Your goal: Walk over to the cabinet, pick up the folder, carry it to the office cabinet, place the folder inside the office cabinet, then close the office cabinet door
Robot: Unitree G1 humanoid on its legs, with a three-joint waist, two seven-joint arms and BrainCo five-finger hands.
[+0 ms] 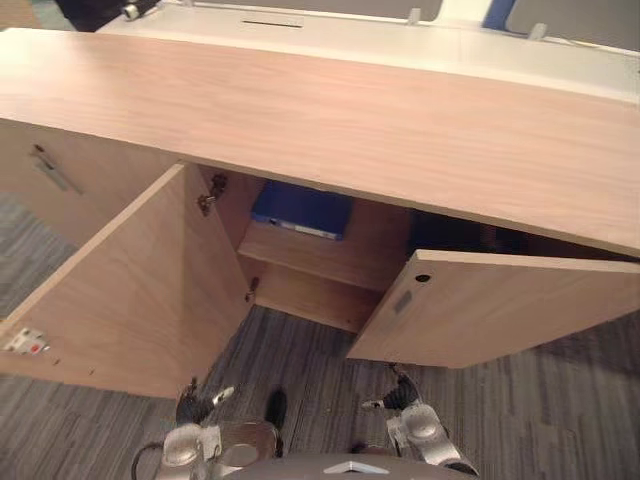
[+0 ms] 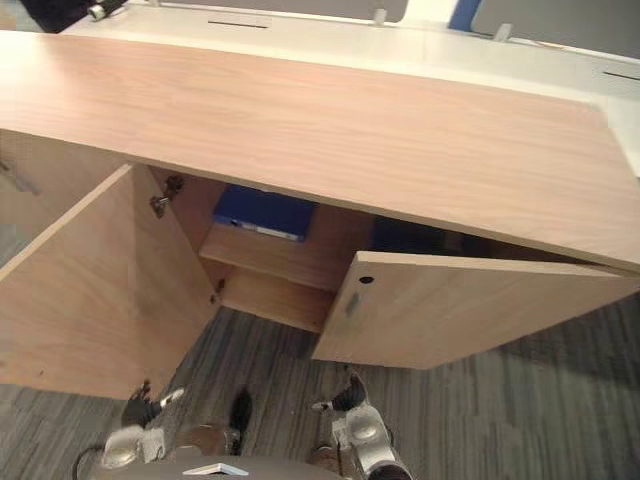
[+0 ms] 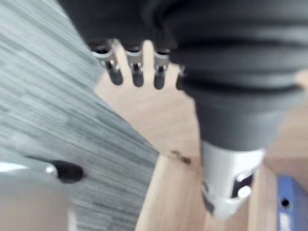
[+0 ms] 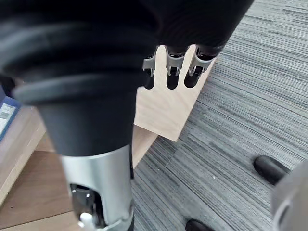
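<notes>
A blue folder (image 1: 300, 212) lies flat on the upper shelf inside the low wooden office cabinet (image 1: 350, 110), in its left compartment; its edge also shows in the wrist views (image 3: 288, 202) (image 4: 7, 113). Both cabinet doors stand open: the left door (image 1: 130, 290) swung wide, the right door (image 1: 500, 310) partly out. My left hand (image 1: 198, 405) hangs low in front of the left door, fingers (image 3: 134, 72) relaxed and holding nothing. My right hand (image 1: 403, 392) hangs below the right door's near corner, fingers (image 4: 172, 72) relaxed and empty as well.
Grey striped carpet (image 1: 300, 360) lies between me and the cabinet. A white desk (image 1: 400, 40) runs behind the cabinet top. Something dark (image 1: 450, 235) sits in the shadowed right compartment behind the right door. A closed door with a metal handle (image 1: 50, 170) is at far left.
</notes>
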